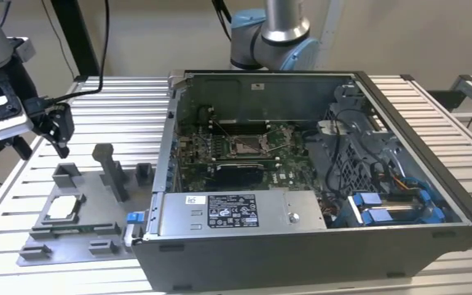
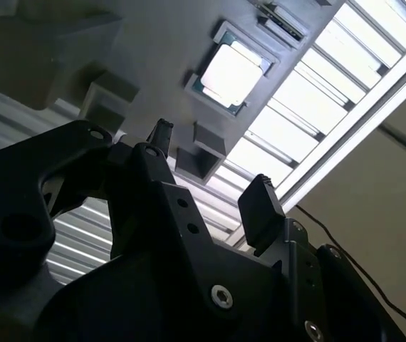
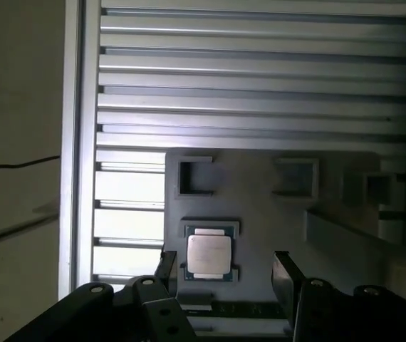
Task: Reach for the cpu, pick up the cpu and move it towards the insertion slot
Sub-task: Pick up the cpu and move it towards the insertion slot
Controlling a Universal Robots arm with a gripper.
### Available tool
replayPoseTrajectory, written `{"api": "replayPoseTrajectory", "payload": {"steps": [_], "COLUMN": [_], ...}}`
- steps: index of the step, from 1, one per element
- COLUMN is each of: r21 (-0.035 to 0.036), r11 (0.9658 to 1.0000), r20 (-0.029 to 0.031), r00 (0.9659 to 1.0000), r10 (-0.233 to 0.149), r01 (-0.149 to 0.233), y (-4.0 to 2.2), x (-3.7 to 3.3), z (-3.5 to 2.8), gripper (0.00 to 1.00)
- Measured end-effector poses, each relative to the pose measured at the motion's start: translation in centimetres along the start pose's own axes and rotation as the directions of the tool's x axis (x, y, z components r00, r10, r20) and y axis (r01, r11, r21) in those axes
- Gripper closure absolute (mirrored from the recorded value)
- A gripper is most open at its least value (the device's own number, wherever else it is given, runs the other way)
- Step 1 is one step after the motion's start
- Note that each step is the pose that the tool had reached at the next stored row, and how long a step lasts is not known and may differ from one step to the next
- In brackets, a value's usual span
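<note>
cpu (image 3: 209, 255) lies in fixture (image 3: 260, 221); gripper (image 3: 223, 259) spread wide, seemingly empty.

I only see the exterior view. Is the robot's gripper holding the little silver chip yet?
Observer: No. In both wrist views the gripper has its jaws open with nothing between them.
Operator: Where's the chip then?
Observer: The cpu lies flat in its framed pocket on the grey fixture, silvery top up.
Operator: Is the gripper lined up?
Observer: In the first wrist view the cpu shows in the gap between the jaws, untouched.
</note>
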State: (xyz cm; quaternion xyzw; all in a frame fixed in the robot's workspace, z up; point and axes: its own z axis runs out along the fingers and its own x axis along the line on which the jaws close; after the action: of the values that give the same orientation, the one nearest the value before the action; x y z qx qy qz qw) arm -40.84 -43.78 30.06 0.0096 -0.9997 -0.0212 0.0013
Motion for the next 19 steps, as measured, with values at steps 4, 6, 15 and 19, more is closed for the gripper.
{"api": "replayPoseTrajectory", "payload": {"steps": [4, 6, 15, 19], "r21": [0.0014, 0.0019, 0.0034, 0.0039], "r11": [1.0000, 1.0000, 1.0000, 1.0000], "r20": [0.0001, 0.0001, 0.0001, 0.0000], "r00": [1.0000, 1.0000, 1.0000, 1.0000], "r10": [0.000, 0.000, 0.000, 0.000], "r01": [0.000, 0.000, 0.000, 0.000], "y": [-0.02, -0.03, -0.08, -0.10], "x": [0.00, 0.00, 0.00, 0.00], "z": [0.49, 0.74, 1.84, 2.32], "gripper": [0.00, 0.00, 0.00, 0.00]}}
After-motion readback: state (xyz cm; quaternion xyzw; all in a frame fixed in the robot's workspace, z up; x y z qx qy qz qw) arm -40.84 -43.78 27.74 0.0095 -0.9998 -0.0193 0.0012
